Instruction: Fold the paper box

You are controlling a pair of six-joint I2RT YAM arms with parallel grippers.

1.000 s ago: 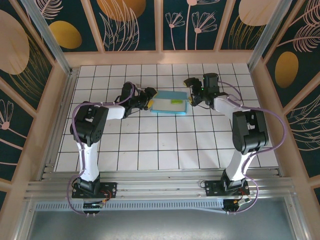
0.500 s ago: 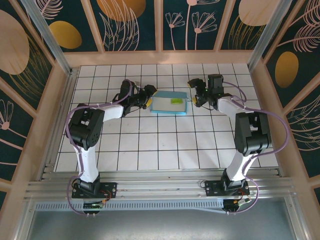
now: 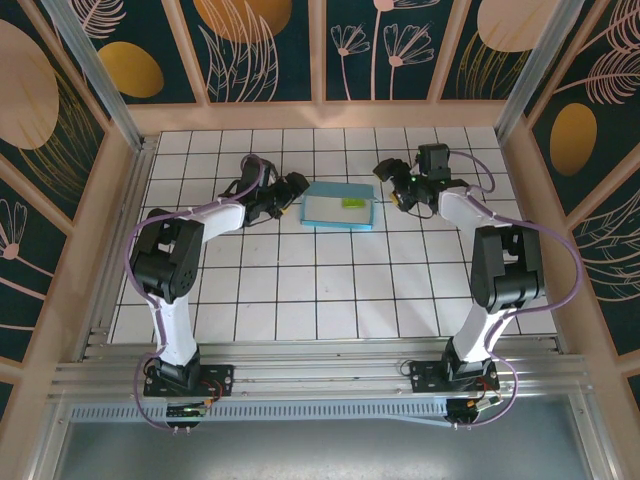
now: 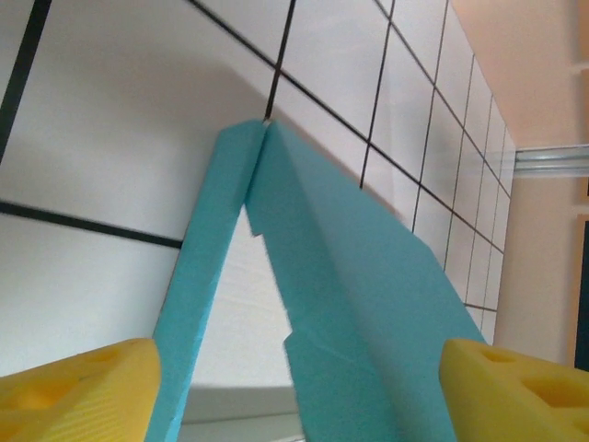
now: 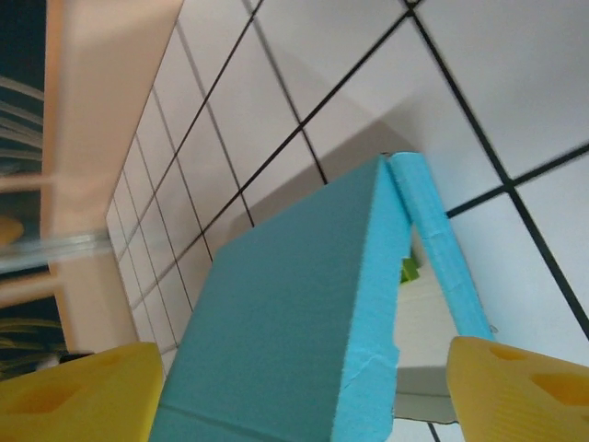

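Observation:
The paper box lies as a shallow teal rectangle on the white tiled table, far centre. Inside it rests a small yellow-green slip. My left gripper stands open just off the box's left end, a small gap between them. My right gripper stands open off the right end. In the left wrist view the teal box walls run away from the left gripper between its yellow fingertips. The right wrist view has the box ahead of the right gripper, whose jaws stand wide.
A wooden frame and patterned panels wall the table at the back and on both sides. An aluminium rail crosses the near edge by the arm bases. Bare tiles stretch between the box and the rail.
Both grippers have drawn back from the box's ends: the left one leftward, the right one rightward and a little farther back. The box has stayed in place.

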